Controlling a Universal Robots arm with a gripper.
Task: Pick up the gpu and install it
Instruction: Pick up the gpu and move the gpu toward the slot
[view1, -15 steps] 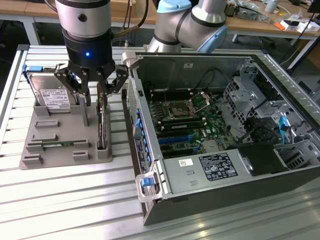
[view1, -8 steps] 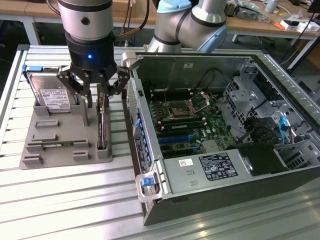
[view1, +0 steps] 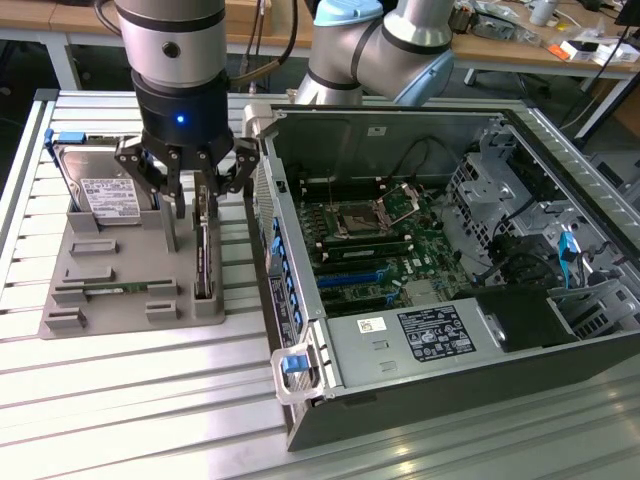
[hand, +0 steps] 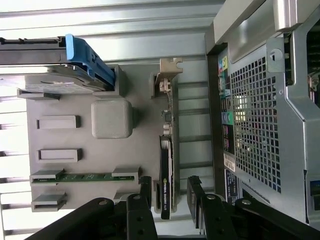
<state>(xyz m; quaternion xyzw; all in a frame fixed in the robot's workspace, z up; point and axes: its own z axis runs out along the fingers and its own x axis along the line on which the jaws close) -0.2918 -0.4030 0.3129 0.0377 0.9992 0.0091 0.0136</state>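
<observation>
Gpu (hand: 167, 155) stands on edge in slot of grey holder tray (view1: 120, 270), just beside open computer case (view1: 400, 345). Likely light, stiff, fragile: grip flat shroud faces, avoid connector edge. Gripper (hand: 170, 184) fingers spread wide, straddling card, apparently not gripping.

A parts tray (view1: 130, 262) is sitting on the desk (view1: 150, 400) at the exterior view's left, and an opened computer case (view1: 450, 390) is lying just beside it on the right. A hard drive (view1: 105, 195) is standing in the tray's far left corner. A memory stick (view1: 115, 290) is lying in a slot near the tray's front edge. The gpu (view1: 205, 250) is standing on edge in a slot along the tray's right side, nearest the case. The fingers (hand: 146, 189) are hanging one on either side of the gpu, apart from it. A motherboard (view1: 430, 245) is lying on the case's floor.
</observation>
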